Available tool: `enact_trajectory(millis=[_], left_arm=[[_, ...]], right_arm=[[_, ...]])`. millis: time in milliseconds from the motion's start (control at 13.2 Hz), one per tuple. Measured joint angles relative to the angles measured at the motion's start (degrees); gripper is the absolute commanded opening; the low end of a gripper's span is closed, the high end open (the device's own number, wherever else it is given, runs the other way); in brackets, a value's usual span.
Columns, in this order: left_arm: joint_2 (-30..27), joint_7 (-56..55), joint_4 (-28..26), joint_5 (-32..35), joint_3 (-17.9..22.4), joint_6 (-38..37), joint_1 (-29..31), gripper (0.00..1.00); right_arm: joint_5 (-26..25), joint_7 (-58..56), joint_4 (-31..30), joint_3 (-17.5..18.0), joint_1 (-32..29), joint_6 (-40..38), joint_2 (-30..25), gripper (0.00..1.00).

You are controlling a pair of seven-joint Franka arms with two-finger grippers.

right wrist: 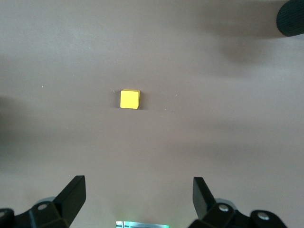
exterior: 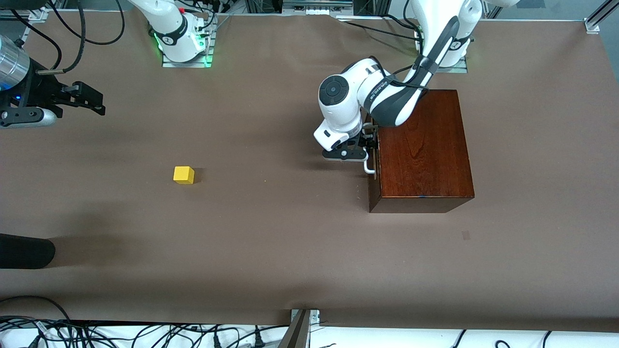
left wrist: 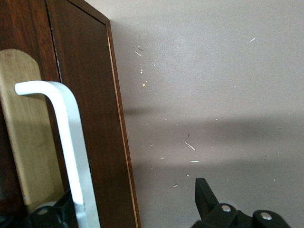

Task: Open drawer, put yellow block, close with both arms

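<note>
I judge the yellow block (right wrist: 129,99) light and rigid; I'd pinch its flat sides. Right tool (right wrist: 137,192) gapes above it; left tool (left wrist: 135,204) straddles the drawer's handle (left wrist: 66,147), apart

Yellow block (right wrist: 129,99) on table (right wrist: 228,133), right gripper (right wrist: 137,194) jaws wide apart.

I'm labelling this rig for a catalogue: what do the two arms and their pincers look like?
Both arms are glossy white, jointed, with dark grey panels, black cables and green-lit bases. The left pincer and right pincer are black with two flat fingers. A round black cap marks the left arm's wrist joint.
</note>
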Motion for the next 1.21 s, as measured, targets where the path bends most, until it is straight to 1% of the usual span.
enact_trajectory(millis=[303,530,681,984,1211], left_arm=[[0.30,-0.57,0.00,0.00,-0.01,1.45,-0.04,1.00],[0.63,-2.90,0.60,0.16,0.16,2.40,-1.30,1.00],[1.84,-4.55,2.60,0.17,0.19,2.67,-2.41,1.00],[5.74,-6.71,8.75,-0.37,0.12,2.73,-4.95,1.00],[7.53,-6.87,11.76,-1.67,0.23,2.43,-5.95,1.00]], right_arm=[[0.00,0.00,0.00,-0.01,0.00,0.00,0.00,1.00],[0.00,0.00,0.00,-0.03,-0.01,0.00,0.00,1.00],[0.00,0.00,0.00,-0.03,-0.01,0.00,0.00,1.00],[0.00,0.00,0.00,-0.06,-0.02,0.00,0.00,1.00],[0.00,0.00,0.01,-0.06,-0.02,0.00,0.00,1.00]])
